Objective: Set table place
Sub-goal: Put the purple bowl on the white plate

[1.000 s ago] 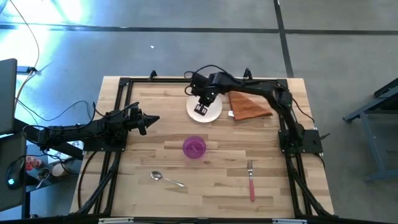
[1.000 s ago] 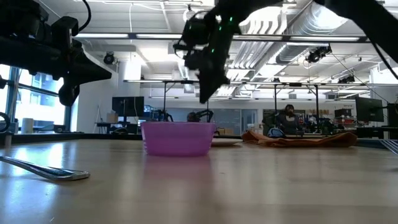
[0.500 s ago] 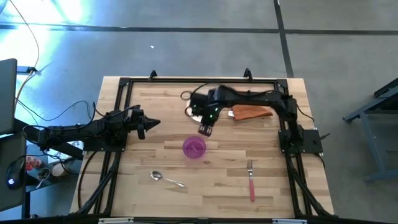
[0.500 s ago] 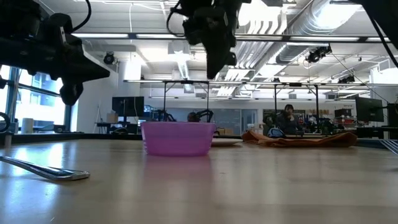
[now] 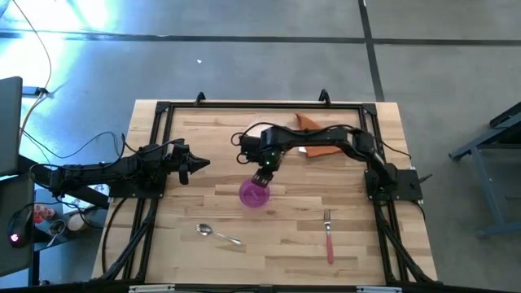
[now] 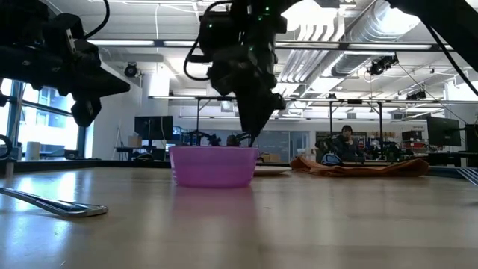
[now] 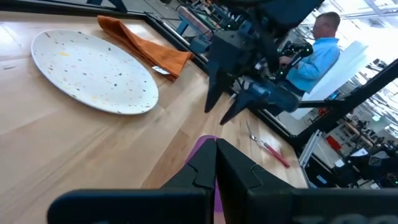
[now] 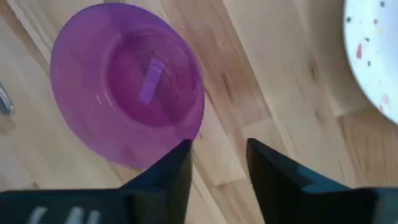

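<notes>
The purple bowl (image 5: 254, 194) stands upright on its base on the wooden table (image 5: 187, 212), near the middle. My right gripper (image 5: 261, 172) hangs open just over the bowl's far rim (image 8: 186, 134), fingers pointing down and touching nothing (image 6: 250, 138). The white speckled plate (image 7: 93, 71) and the orange napkin (image 7: 146, 50) lie flat farther back, partly under the right arm. The spoon (image 5: 216, 234) lies near the front left and the pink-handled fork (image 5: 328, 236) near the front right. My left gripper (image 5: 194, 165) waits shut at the table's left.
A black metal frame (image 5: 163, 110) edges the table. The right arm (image 5: 326, 137) stretches across the far half above the plate and napkin. Bare wood lies between the bowl and the fork. A person (image 7: 317, 50) sits in the room beyond the table.
My right gripper has left the spot over the plate, travelled toward the table's near edge and come down to just above the bowl's far rim. The bowl, plate, napkin, spoon and fork have stayed where they were.
</notes>
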Robot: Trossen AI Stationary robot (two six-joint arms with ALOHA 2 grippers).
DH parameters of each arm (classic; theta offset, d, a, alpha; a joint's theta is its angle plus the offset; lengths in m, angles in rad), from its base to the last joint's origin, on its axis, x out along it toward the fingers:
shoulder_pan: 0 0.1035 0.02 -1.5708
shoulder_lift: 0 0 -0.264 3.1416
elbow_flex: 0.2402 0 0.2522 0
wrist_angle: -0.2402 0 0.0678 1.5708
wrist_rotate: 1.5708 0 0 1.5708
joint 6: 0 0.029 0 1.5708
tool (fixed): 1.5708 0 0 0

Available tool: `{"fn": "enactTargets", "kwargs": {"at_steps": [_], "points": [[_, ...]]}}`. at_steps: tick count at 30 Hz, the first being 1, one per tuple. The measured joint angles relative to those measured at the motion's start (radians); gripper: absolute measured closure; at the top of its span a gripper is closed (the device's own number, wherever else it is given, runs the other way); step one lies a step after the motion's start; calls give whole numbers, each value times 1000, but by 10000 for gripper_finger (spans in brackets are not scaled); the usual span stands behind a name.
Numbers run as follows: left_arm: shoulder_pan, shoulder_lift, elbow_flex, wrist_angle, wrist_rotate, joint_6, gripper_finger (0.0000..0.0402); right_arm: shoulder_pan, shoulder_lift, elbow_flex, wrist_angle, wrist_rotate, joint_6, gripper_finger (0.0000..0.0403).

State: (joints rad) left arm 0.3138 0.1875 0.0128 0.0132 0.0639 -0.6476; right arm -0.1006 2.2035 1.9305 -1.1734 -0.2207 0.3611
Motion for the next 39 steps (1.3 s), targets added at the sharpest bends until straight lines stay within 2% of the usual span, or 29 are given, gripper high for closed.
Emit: {"fn": "enactTargets", "kwargs": {"at_steps": [4, 7, 21, 24, 26, 28, 30, 33, 39], "points": [[0, 0, 0, 0, 0, 0, 401, 19, 4, 0, 60, 19, -30, 221], [0, 0, 0, 0, 0, 0, 401, 31, 4, 0, 96, 81, -37, 209], [0, 0, 0, 1, 15, 0, 401, 57, 121, 2, 120, 96, -27, 210], [0, 0, 0, 2, 18, 0, 401, 55, 127, 2, 114, 96, -25, 244], [0, 0, 0, 2, 19, 0, 401, 56, 127, 2, 118, 95, -21, 290], [0, 0, 0, 2, 19, 0, 401, 57, 127, 11, 100, 93, -21, 355], [0, 0, 0, 2, 19, 0, 401, 57, 128, 28, 95, 93, -31, 388], [0, 0, 0, 2, 19, 0, 401, 48, 128, 76, 38, 117, -30, 394], [0, 0, 0, 3, 19, -2, 401, -21, 113, 275, -163, 291, -116, 401]]}}
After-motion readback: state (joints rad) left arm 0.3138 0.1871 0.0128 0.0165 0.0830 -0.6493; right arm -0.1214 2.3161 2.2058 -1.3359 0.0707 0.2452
